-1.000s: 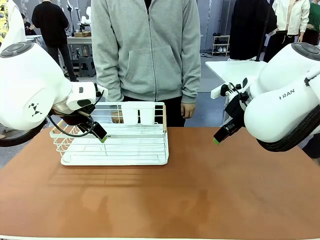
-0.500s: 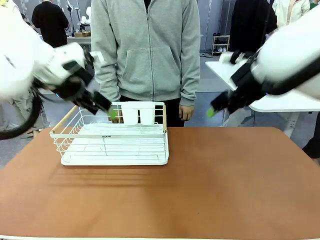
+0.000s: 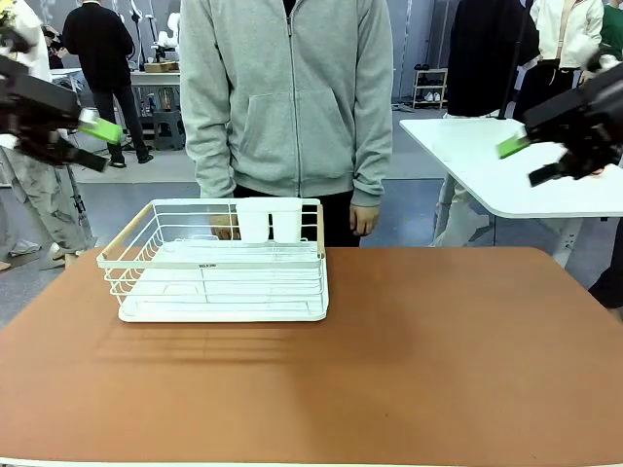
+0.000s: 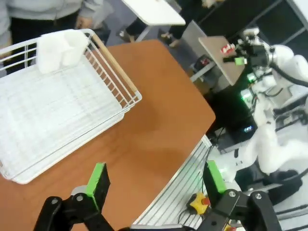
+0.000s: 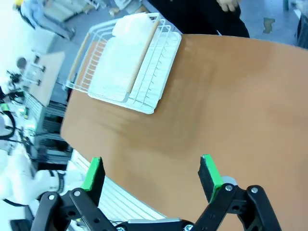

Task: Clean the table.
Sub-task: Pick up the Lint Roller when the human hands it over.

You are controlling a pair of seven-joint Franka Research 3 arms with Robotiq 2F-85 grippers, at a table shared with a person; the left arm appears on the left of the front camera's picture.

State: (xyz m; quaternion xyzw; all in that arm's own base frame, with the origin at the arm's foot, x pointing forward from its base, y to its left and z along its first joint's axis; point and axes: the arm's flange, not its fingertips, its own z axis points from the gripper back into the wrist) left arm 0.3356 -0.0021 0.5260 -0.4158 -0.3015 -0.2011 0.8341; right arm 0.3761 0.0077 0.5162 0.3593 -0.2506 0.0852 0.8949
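Observation:
The table [image 3: 419,360] has a smooth reddish-brown top, also seen from above in the left wrist view [image 4: 159,120] and the right wrist view [image 5: 231,101]. My left gripper [image 3: 86,141] hangs high at the far left, well above the table, open with nothing between its green pads [image 4: 97,179]. High at the far right, my right gripper [image 3: 533,161] is open too and holds nothing, its pads [image 5: 210,173] spread wide.
A white wire dish rack [image 3: 219,268] with a white cutlery holder [image 3: 270,220] stands at the table's back left. A person in a grey hoodie [image 3: 287,97] stands behind it, one hand [image 3: 365,216] at the far edge. A white-topped table [image 3: 506,165] stands at the back right.
Both arms have swung up and outward, away from the rack and the table's middle, to the picture's upper corners. Both grippers stayed open. The rack has not moved.

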